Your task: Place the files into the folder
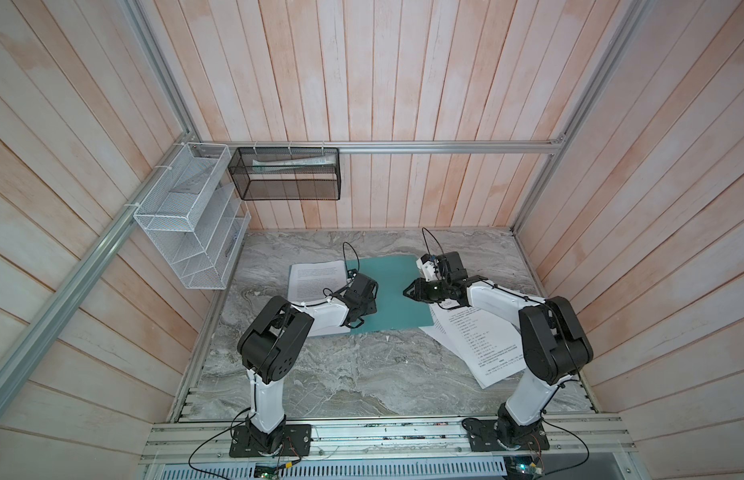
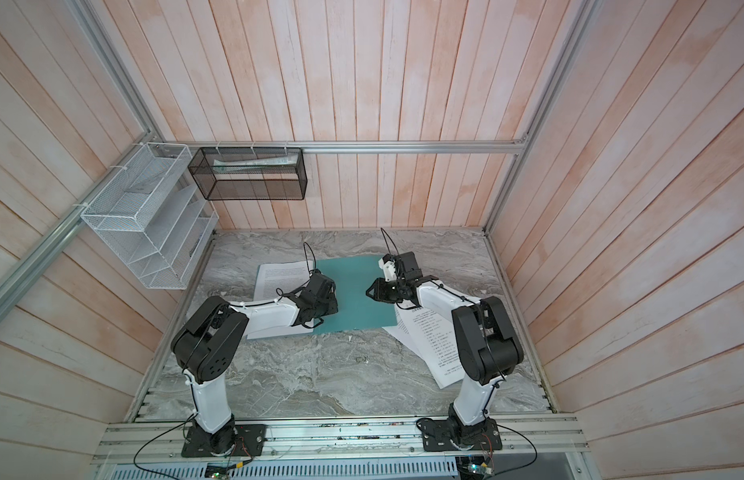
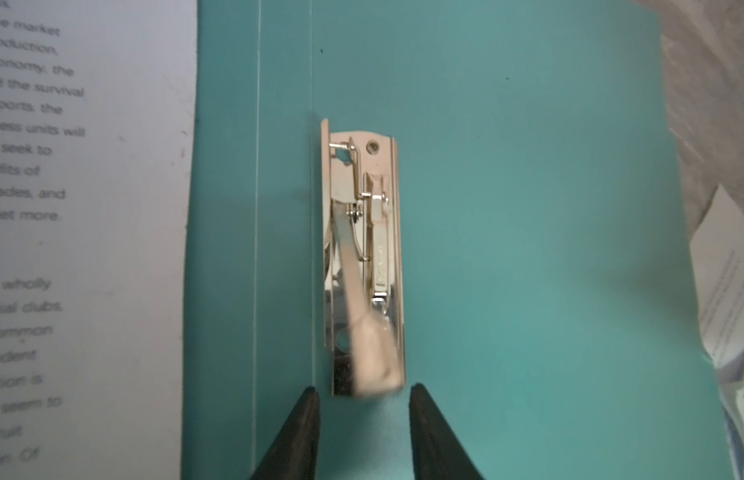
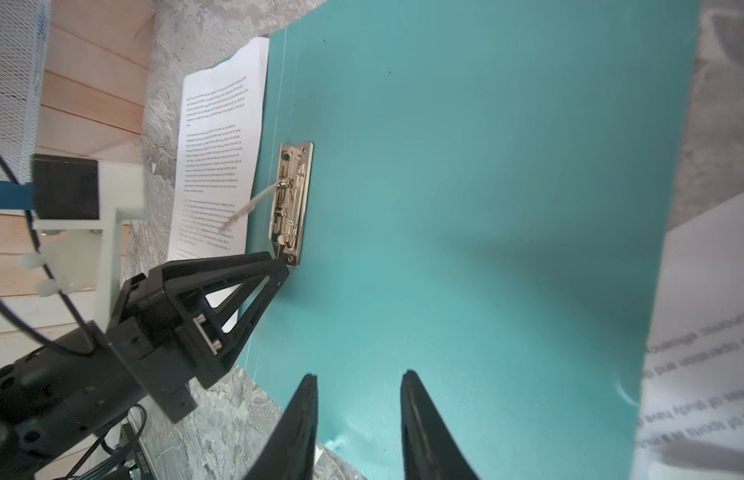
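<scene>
The left gripper (image 3: pixel 363 390): jaws spread part-way, pinching nothing. Its tips stand at one end of the metal clip (image 3: pixel 387 232), whose lever (image 4: pixel 252 205) is raised off the base.

The right gripper (image 4: pixel 358 374): jaws likewise apart and empty, hovering over the right part of the folder (image 1: pixel 389 286).

The folder lies flat, inner face up, on the table (image 1: pixel 341 374), between the table's centre and its far edge.

The files are in two lots. One sheet (image 1: pixel 316 276) lies on the folder's opened left cover, partly under the left arm. A fanned stack (image 1: pixel 478 349) touches, and seemingly overlaps, the folder's right edge at its near corner. It runs toward the table's right edge beneath the right arm.

Step in hand, as judged: the clip is readied to take paper, and no sheet lies under it yet. The next move calls for a gripper to catch a sheet by an edge, probably where the stack overlaps the folder, and slide it beneath the lifted clip.

Room: the table's near half is bare, while the strip between the stack and the table's right edge is narrow.
</scene>
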You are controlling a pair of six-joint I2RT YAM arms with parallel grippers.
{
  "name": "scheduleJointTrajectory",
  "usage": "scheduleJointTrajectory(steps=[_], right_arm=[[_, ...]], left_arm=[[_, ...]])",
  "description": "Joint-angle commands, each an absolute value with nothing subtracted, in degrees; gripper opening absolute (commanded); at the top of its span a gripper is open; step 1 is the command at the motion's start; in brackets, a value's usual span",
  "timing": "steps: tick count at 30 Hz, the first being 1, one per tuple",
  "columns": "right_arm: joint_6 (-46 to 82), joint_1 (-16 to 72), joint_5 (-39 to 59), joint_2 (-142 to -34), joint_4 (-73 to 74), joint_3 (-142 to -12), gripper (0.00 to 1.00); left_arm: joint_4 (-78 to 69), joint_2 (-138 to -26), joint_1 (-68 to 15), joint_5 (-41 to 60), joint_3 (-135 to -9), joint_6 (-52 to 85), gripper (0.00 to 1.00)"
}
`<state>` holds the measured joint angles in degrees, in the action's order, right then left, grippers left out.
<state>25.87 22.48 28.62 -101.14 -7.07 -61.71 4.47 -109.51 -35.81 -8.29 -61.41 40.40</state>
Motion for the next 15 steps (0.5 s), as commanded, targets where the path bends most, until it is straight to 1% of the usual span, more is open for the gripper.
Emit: scheduleJointTrajectory(steps=[1, 5, 9, 15], right_arm=[[26.63, 22.85, 29.75, -100.31, -5.20, -60.63, 0.32], [26.81, 23.15, 30.66, -101.12, -4.74, -61.68, 0.32], [26.63, 24.19, 32.46, -102.83, -5.43, -65.23, 0.32], [27.49, 26.96, 33.86, -107.39, -5.14, -70.47, 0.32]], left_arm=[[8.23, -111.60, -36.65, -6.15, -57.23, 43.05, 0.39], [8.46, -111.28, -36.53, -6.84, -57.73, 42.75, 0.43], [10.16, -109.00, -35.25, -7.14, -60.88, 40.61, 0.47], [9.94, -104.24, -29.47, -1.54, -65.03, 37.79, 0.51]])
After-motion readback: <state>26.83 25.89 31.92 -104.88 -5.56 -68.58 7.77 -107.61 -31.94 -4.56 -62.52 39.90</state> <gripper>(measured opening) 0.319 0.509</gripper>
